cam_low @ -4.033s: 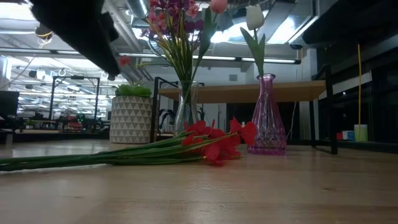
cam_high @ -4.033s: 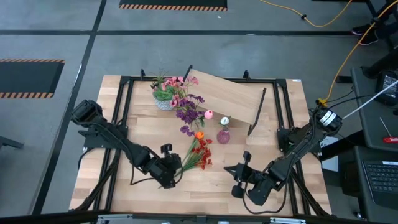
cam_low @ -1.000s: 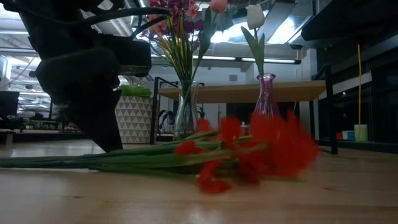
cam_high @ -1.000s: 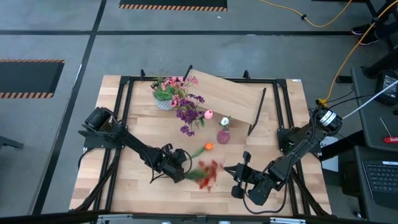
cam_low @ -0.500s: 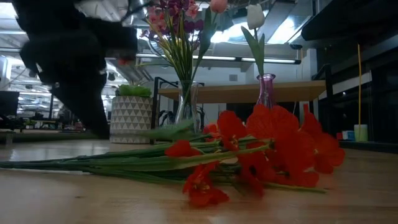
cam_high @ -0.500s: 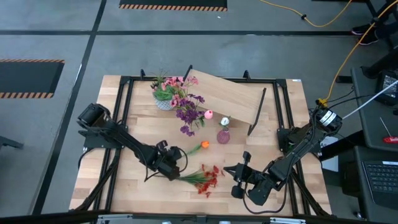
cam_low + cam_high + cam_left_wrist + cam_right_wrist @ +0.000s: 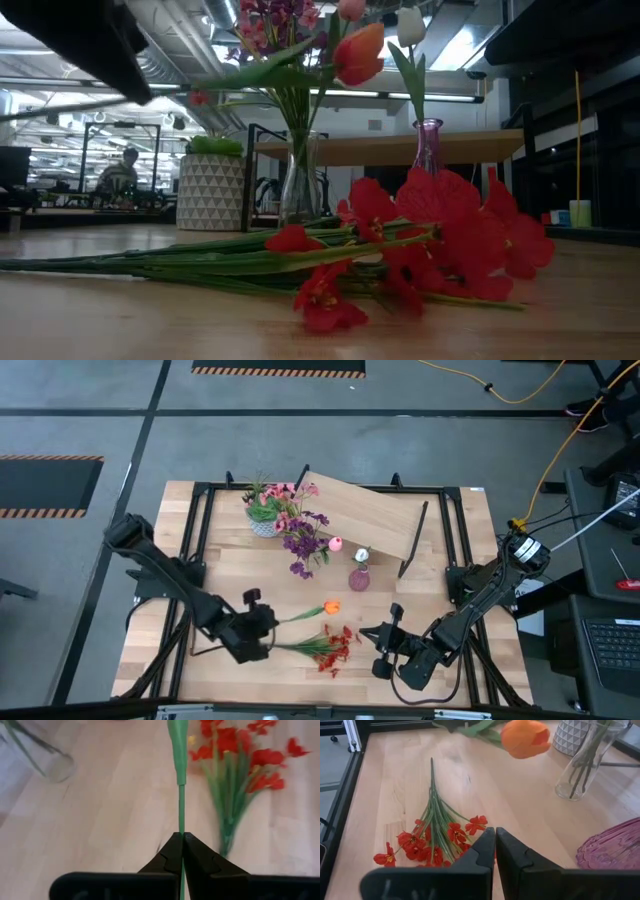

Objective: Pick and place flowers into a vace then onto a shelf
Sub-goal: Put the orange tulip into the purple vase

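Above the table, orange tulip (image 7: 331,607) stem pinched in left gripper (image 7: 181,839), bloom cropped.

- Wooden tabletop (image 7: 230,575): light butcher-block planks, black metal frame round the edges.
- Green plant in white pot (image 7: 264,520): far-left part of table; pot has triangle pattern in low view (image 7: 210,190).
- Grey concrete floor (image 7: 100,420) w/ black lines; hazard-striped mat (image 7: 278,368) at far side, another (image 7: 48,485) to the left.
- Yellow cable (image 7: 545,390) snaking over floor, far right.
- Keyboard (image 7: 612,645) on bench beside table, right edge.
- Low view: person (image 7: 122,172) seated in room bkgd, well behind table; ceiling lights, ducting above.
- Yellow-green cup (image 7: 580,212) at right, low view.
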### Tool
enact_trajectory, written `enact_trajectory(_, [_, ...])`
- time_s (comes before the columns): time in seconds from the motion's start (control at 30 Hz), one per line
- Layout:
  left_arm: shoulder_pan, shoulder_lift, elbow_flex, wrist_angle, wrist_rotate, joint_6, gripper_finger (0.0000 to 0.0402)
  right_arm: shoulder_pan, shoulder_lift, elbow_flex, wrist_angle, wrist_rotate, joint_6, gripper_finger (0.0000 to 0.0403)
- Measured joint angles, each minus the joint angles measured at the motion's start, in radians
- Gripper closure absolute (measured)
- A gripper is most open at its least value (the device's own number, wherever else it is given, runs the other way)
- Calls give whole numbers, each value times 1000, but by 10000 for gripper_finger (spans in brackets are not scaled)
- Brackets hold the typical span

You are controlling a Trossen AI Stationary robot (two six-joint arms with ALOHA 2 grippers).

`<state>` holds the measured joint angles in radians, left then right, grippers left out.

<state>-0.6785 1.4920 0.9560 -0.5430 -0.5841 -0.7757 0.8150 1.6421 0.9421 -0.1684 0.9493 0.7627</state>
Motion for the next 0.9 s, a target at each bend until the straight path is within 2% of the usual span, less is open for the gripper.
enact_trajectory(0.1, [-20, -57, -36, 34, -4, 35, 399, 0, 0, 0, 16, 0, -22, 384])
enact_trajectory(0.23, [-22, -132, -120, 183, -8, 117, 399, 0, 0, 0, 52, 0, -61, 384])
enact_trajectory(0.57, [-11, -176, -313, 712, -6, 433, 400, -23, 0, 0, 110, 0, -79, 384])
enact_trajectory(0.63, [4, -176, -343, 799, 1, 486, 400, -42, 0, 0, 160, 0, -141, 384])
enact_trajectory(0.77, [44, -176, -384, 948, 6, 574, 400, -78, 13, 0, 358, 0, -375, 384])
enact_trajectory(0.9, [86, -176, -398, 1043, 55, 638, 400, -116, 42, 0, 536, -66, -543, 381])
